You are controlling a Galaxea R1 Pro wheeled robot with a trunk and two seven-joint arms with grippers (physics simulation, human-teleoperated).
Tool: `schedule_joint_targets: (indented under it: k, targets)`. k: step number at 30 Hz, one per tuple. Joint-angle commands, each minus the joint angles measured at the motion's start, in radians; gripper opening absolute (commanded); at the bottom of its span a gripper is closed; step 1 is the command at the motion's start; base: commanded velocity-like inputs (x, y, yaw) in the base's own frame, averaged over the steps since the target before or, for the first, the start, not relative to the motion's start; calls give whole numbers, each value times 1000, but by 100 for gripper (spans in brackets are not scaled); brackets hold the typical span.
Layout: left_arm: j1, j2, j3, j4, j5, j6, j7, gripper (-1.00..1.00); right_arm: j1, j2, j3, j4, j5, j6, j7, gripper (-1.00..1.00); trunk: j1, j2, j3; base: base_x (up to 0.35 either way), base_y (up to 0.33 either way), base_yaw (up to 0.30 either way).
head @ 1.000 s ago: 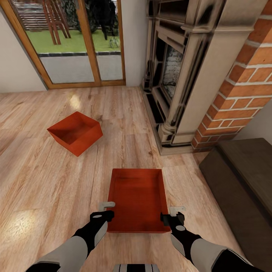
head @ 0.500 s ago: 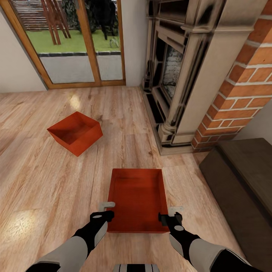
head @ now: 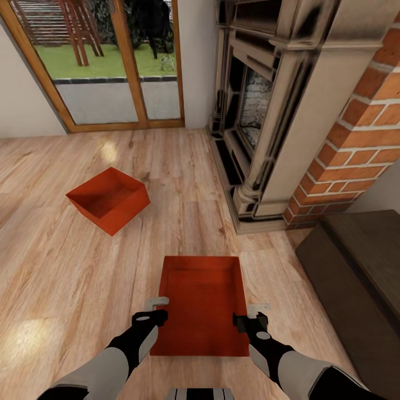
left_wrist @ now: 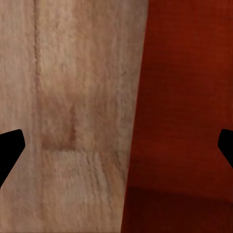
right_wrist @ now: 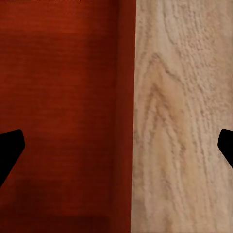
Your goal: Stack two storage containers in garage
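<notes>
The near storage container (head: pixel 203 305) lies on the light wood-plank floor (head: pixel 66 278) of the living room, directly in front of the robot. The left gripper (head: pixel 157 309) is spread wide over its left wall, and the right gripper (head: pixel 251 314) is spread wide over its right wall. The second storage container (head: pixel 109 199) stands further away to the left, near the glass door (head: pixel 105 61). The brick fireplace (head: pixel 289 111) is on the right

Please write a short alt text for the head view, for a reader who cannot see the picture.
Two robot grippers, left gripper and right gripper, straddle the side walls of an orange-red storage container on a light wood-plank floor. A second container sits farther away to the left, before a glass door; a brick fireplace stands on the right.
</notes>
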Motion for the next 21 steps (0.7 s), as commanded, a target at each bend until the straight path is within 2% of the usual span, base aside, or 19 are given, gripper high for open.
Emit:
schedule_joint_targets:
  k: [1,21]
  targets:
    - [0,0,-1,-2,5,5,4,100,0,0,8,1,-8,-2,-3,100,0,0,-1,32,0,0]
    - [0,-3,-1,12,11,7,4,100,15,-1,5,9,-10,-1,-2,100,0,0,-1,4,0,0]
